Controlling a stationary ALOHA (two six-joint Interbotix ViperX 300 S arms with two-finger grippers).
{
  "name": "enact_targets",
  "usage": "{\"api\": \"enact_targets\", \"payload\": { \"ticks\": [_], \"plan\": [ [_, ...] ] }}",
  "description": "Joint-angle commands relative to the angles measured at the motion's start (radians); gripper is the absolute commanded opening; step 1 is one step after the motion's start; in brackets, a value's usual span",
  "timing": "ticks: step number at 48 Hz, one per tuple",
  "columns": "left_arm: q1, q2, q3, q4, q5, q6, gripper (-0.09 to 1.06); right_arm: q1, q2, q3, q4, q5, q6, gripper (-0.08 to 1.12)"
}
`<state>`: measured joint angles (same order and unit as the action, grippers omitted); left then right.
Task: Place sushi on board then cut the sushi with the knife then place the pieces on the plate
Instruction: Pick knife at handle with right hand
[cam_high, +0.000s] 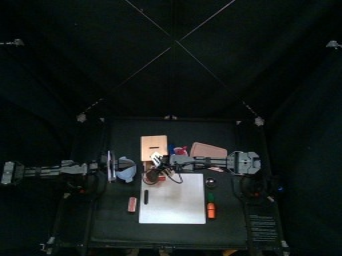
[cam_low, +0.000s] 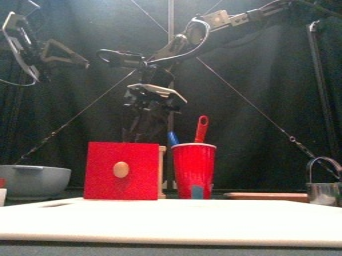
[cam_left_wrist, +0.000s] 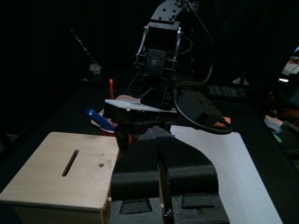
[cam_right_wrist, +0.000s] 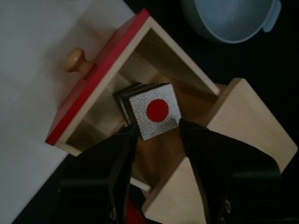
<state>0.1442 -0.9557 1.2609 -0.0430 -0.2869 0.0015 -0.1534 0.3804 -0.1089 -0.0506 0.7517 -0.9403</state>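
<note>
The toy sushi roll (cam_right_wrist: 152, 109), a dark block with a white end face and a red dot, is below the jaws of the right gripper (cam_right_wrist: 160, 133), which are open. It is inside the open drawer of the wooden box (cam_right_wrist: 251, 114), just behind the red drawer front (cam_right_wrist: 100, 83); whether it touches the drawer floor cannot be told. The drawer stands open toward the white cutting board (cam_low: 174, 222), which lies at the front of the table, and no sushi is seen on it. The blue-grey bowl (cam_right_wrist: 239, 17) is placed beside the box, on the left side of the table. In the front view, the red cup (cam_low: 194, 170) is seen just to the right of the box, with the blue knife (cam_low: 171, 138) and the red knife (cam_low: 201, 128) standing in it, both untouched. The pink tray (cam_high: 209, 150) is laid at the back right of the table, near the box, and nothing is seen on it. A metal cutter (cam_low: 325, 190) is seen at the right edge of the front view. The left gripper (cam_left_wrist: 163, 153) is held high at the left; its jaws are pressed together with only a thin line between them, and nothing is grasped.
</note>
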Motion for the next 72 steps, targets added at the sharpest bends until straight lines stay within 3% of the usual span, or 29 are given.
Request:
{"api": "enact_targets", "payload": {
  "ticks": [1, 15, 34, 42, 57, 72],
  "plan": [
    [0.003, 0.002, -0.012, -0.002, -0.005, 0.000, 0.01, -0.002, -0.028, -0.041, 0.003, 0.006, 0.000, 0.80],
    [0.003, 0.002, -0.012, -0.006, -0.005, -0.002, 0.01, 0.009, -0.018, -0.057, 0.005, 0.067, 0.008, 0.98],
    [0.003, 0.002, -0.011, -0.006, -0.005, -0.002, 0.01, 0.009, 0.021, -0.081, -0.029, 0.060, 0.003, 0.99],
    [0.003, 0.002, -0.011, -0.006, -0.005, 0.000, 0.01, 0.005, 0.032, -0.089, -0.020, 0.080, 0.000, 0.94],
    [0.003, 0.002, -0.009, -0.006, -0.005, -0.002, 0.01, 0.005, 0.034, -0.095, -0.006, 0.092, 0.014, 0.68],
    [0.005, 0.002, -0.008, -0.006, -0.005, -0.002, 0.01, 0.005, -0.040, -0.158, -0.015, 0.135, 0.100, 0.68]
  ]
}}
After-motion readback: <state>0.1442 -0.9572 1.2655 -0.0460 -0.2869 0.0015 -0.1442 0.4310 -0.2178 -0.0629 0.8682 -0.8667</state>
